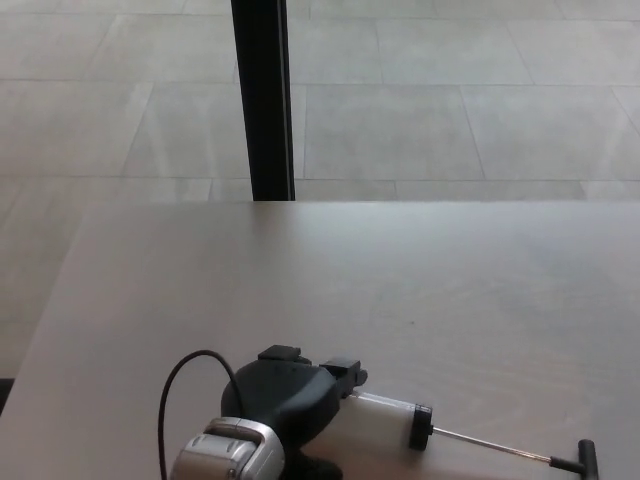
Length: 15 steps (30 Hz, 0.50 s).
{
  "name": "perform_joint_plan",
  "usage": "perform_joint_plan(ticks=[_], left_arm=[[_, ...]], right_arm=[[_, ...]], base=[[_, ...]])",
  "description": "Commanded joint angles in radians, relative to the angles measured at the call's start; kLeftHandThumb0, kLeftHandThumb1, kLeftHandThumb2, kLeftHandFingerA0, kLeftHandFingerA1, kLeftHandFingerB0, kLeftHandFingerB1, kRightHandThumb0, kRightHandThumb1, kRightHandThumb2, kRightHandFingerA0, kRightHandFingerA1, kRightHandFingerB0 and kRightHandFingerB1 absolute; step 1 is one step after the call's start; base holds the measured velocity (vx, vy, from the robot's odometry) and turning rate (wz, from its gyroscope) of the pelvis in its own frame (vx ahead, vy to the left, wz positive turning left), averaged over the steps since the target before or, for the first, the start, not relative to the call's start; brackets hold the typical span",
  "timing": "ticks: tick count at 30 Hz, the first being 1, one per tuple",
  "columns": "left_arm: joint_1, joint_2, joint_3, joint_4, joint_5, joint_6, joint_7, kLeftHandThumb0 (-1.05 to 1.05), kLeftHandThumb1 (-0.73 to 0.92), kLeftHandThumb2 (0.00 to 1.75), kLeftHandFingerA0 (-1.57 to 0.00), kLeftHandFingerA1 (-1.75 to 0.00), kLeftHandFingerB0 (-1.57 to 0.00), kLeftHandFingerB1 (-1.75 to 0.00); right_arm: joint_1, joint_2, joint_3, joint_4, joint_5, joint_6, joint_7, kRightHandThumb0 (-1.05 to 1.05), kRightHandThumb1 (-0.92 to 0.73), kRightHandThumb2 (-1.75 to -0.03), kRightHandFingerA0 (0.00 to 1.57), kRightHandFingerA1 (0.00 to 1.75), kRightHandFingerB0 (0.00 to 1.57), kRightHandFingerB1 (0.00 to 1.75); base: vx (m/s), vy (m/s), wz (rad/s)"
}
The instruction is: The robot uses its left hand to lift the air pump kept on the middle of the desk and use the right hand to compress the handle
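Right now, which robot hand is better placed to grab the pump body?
Left. The left robot hand already sits over the near end of the air pump, at its white barrel. The right robot hand is not in view; the handle lies untouched, rod extended.

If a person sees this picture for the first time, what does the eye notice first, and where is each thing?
The eye goes first to the robot's black left hand at the bottom edge, closed around the near end of a white air pump lying on the pale desk. The pump's thin rod runs right to a small black T-handle, pulled fully out. Behind the desk, a dark vertical post cuts through the tiled floor.
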Motion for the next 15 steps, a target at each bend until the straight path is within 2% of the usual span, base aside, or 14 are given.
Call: perform_joint_plan(ticks=[1, 2, 3, 4, 5, 6, 7, 8, 10, 11, 13, 14, 15], left_arm=[[0.007, -0.003, 0.006, 0.050, -0.061, -0.004, -0.075, -0.47, 0.44, 0.85, -0.36, -0.70, -0.31, -0.53], [0.008, -0.006, 0.009, 0.055, -0.067, -0.008, -0.070, -0.47, 0.44, 0.85, -0.36, -0.70, -0.31, -0.53], [0.012, -0.002, 0.011, 0.059, -0.072, -0.027, -0.054, -0.40, 0.65, 0.58, -0.40, -0.79, -0.41, -0.43], [0.013, -0.005, 0.014, 0.068, -0.073, -0.031, -0.044, -0.40, 0.66, 0.58, -0.40, -0.76, -0.43, -0.43], [0.013, -0.003, 0.009, 0.087, -0.060, -0.052, -0.003, -0.39, 0.64, 0.59, -0.50, -0.90, -0.49, -0.47], [0.014, -0.002, 0.008, 0.095, -0.054, -0.062, 0.015, -0.39, 0.64, 0.59, -0.50, -0.90, -0.49, -0.47], [0.015, -0.006, 0.010, 0.107, -0.053, -0.072, 0.038, -0.37, 0.65, 0.58, -0.56, -1.07, -0.52, -0.49], [0.017, -0.014, 0.005, 0.133, -0.038, -0.082, 0.087, -0.41, 0.50, 0.90, -0.72, -1.05, -0.52, -0.65], [0.021, -0.012, 0.006, 0.137, -0.032, -0.087, 0.108, -0.41, 0.50, 0.90, -0.72, -1.05, -0.52, -0.65], [0.024, -0.023, 0.004, 0.179, -0.025, -0.108, 0.179, -0.28, 0.65, 0.61, -0.69, -1.47, -0.58, -0.58], [0.020, -0.027, -0.006, 0.216, -0.009, -0.122, 0.222, -0.26, 0.66, 0.61, -0.70, -1.45, -0.58, -0.58], [0.022, -0.028, -0.009, 0.221, -0.002, -0.126, 0.242, -0.25, 0.70, 0.59, -0.68, -1.55, -0.59, -0.58], [0.024, -0.027, -0.009, 0.224, 0.001, -0.130, 0.254, -0.25, 0.70, 0.59, -0.68, -1.55, -0.59, -0.58]], right_arm=[[-0.018, -0.027, 0.001, 0.014, -0.021, 0.012, 0.005, -0.53, -0.73, -0.62, 0.30, 0.58, 0.43, 0.38], [-0.019, -0.026, 0.001, 0.015, -0.021, 0.014, 0.003, -0.53, -0.73, -0.62, 0.30, 0.58, 0.43, 0.38], [-0.022, -0.024, 0.003, 0.014, -0.018, 0.018, 0.005, -0.53, -0.73, -0.62, 0.29, 0.57, 0.43, 0.38], [-0.025, -0.023, 0.007, 0.016, -0.021, 0.019, 0.003, -0.53, -0.73, -0.62, 0.30, 0.57, 0.43, 0.37], [-0.028, -0.019, 0.008, 0.016, -0.022, 0.021, -0.002, -0.52, -0.72, -0.62, 0.33, 0.58, 0.45, 0.36], [-0.030, -0.017, 0.009, 0.015, -0.022, 0.023, -0.004, -0.52, -0.72, -0.62, 0.33, 0.58, 0.45, 0.36], [-0.033, -0.015, 0.009, 0.015, -0.022, 0.023, -0.004, -0.51, -0.73, -0.62, 0.33, 0.60, 0.45, 0.37], [-0.034, -0.014, 0.010, 0.011, -0.025, 0.024, -0.009, -0.49, -0.72, -0.62, 0.34, 0.57, 0.45, 0.36], [-0.038, -0.010, 0.015, 0.007, -0.029, 0.027, -0.012, -0.49, -0.72, -0.62, 0.34, 0.57, 0.45, 0.36], [-0.047, -0.007, 0.016, 0.019, -0.036, 0.016, -0.023, -0.48, -0.72, -0.62, 0.38, 0.59, 0.46, 0.37], [-0.051, -0.003, 0.015, 0.018, -0.041, 0.019, -0.034, -0.48, -0.72, -0.62, 0.39, 0.61, 0.47, 0.37], [-0.054, -0.001, 0.014, 0.017, -0.040, 0.020, -0.036, -0.48, -0.72, -0.62, 0.41, 0.61, 0.48, 0.38], [-0.056, 0.001, 0.015, 0.015, -0.040, 0.021, -0.037, -0.48, -0.72, -0.62, 0.41, 0.61, 0.48, 0.38]], base=[[0.00, 0.000, 0.00], [0.00, 0.000, 0.00], [0.00, 0.000, 0.00], [0.00, 0.000, 0.00], [0.00, 0.000, 0.00], [0.00, 0.000, 0.00], [0.00, 0.000, 0.00], [0.00, 0.000, 0.00], [0.00, 0.000, 0.00], [0.00, 0.000, 0.00], [0.00, 0.000, 0.00], [0.00, 0.000, 0.00], [0.00, 0.000, 0.00]])
